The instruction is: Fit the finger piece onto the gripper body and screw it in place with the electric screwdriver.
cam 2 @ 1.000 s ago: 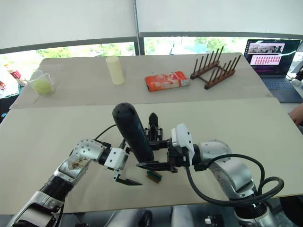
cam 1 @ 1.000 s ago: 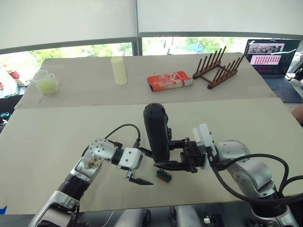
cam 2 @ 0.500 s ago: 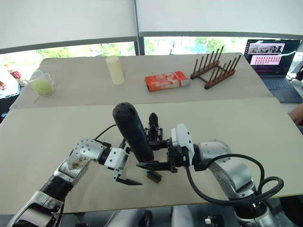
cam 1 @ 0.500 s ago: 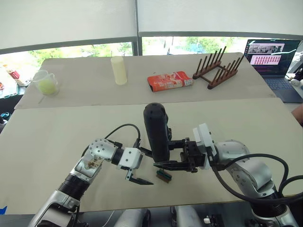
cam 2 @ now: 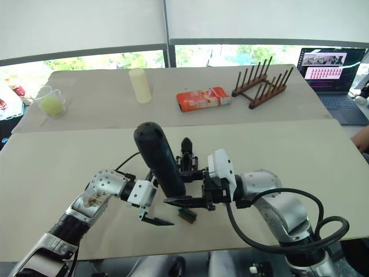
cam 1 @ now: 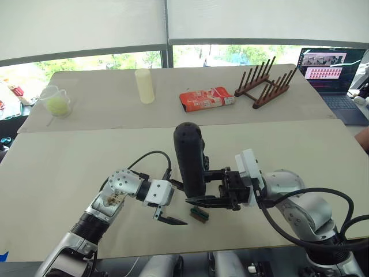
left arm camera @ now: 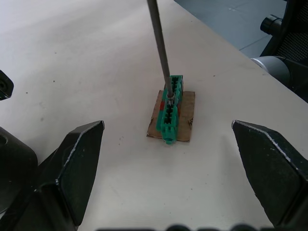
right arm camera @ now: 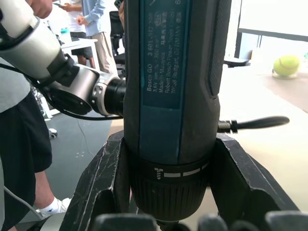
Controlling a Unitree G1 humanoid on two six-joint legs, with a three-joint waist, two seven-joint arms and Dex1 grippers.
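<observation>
Clear plastic, the cup (cam 1: 55, 101) at ten o'clock on the far table holds something yellow-green; at one o'clock from the screwdriver lies an orange packet (cam 1: 206, 98), with a pale cylinder (cam 1: 145, 86) at eleven o'clock, a wooden rack (cam 1: 266, 85) further round toward two and a laptop (cam 1: 333, 72) beyond it. On the near table (cam 1: 69, 173) the screwdriver (cam 1: 191, 161) stands almost upright, a thick dark cylinder with a rounded top and a blue label panel on its side; the right gripper (right arm camera: 168, 192) clamps it around the lower collar, one finger on each side. Its thin metal bit (left arm camera: 159, 45) comes down onto a small green block (left arm camera: 170, 108) that sits on a brown card square (left arm camera: 185, 115) on the tabletop, the tip touching the block near its middle. Just behind the screwdriver, at twelve o'clock, the gripper body (cam 2: 187, 158) shows as a black assembly with a pointed finger sticking up. The left gripper (cam 1: 167, 219) rests low at nine o'clock of the block, its fingers (left arm camera: 72, 163) spread wide and holding nothing, the block lying between them but well apart from both.
</observation>
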